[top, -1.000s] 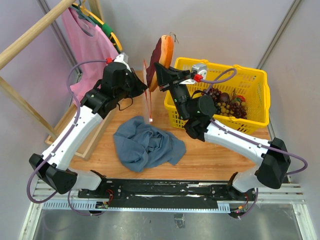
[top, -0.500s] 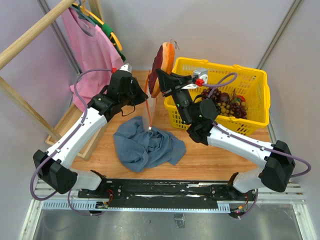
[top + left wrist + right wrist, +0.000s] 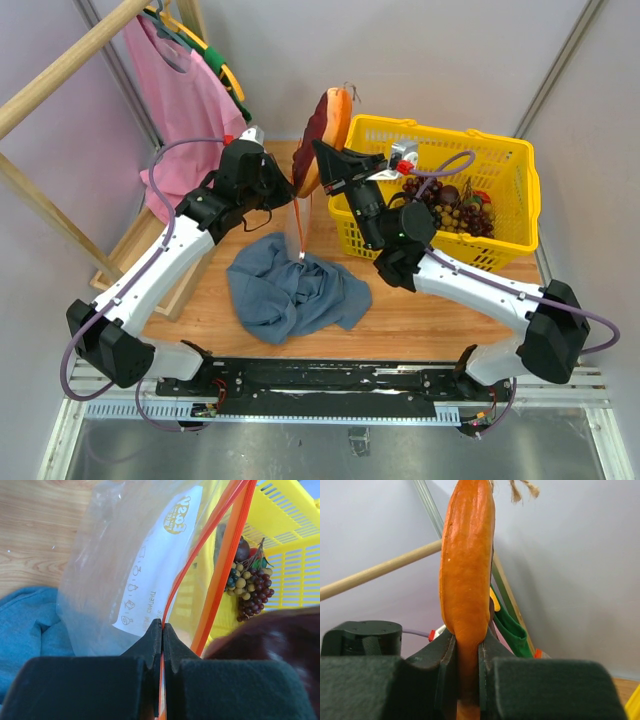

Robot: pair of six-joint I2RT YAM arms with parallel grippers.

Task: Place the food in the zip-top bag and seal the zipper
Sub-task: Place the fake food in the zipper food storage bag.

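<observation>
My left gripper (image 3: 162, 626) is shut on one lip of the orange-red zipper (image 3: 220, 570) of the clear zip-top bag (image 3: 100, 580), which hangs open with its white label (image 3: 160, 570) showing. In the top view the bag (image 3: 301, 220) hangs edge-on from the left gripper (image 3: 289, 190) above the cloth. My right gripper (image 3: 466, 640) is shut on the orange fruit wedge (image 3: 467, 575) and holds it upright, right of and above the bag's mouth (image 3: 325, 135). Dark purple grapes (image 3: 252, 600) lie in the basket (image 3: 455, 212).
The yellow basket (image 3: 500, 150) stands at the right, behind the right arm. A blue-grey cloth (image 3: 295, 285) lies crumpled under the bag. A wooden rack with pink and green clothes (image 3: 185, 75) stands at the left. A dark round fruit (image 3: 242, 549) sits by the grapes.
My left gripper has moved slightly lower with the bag. My right gripper has shifted slightly down with the wedge.
</observation>
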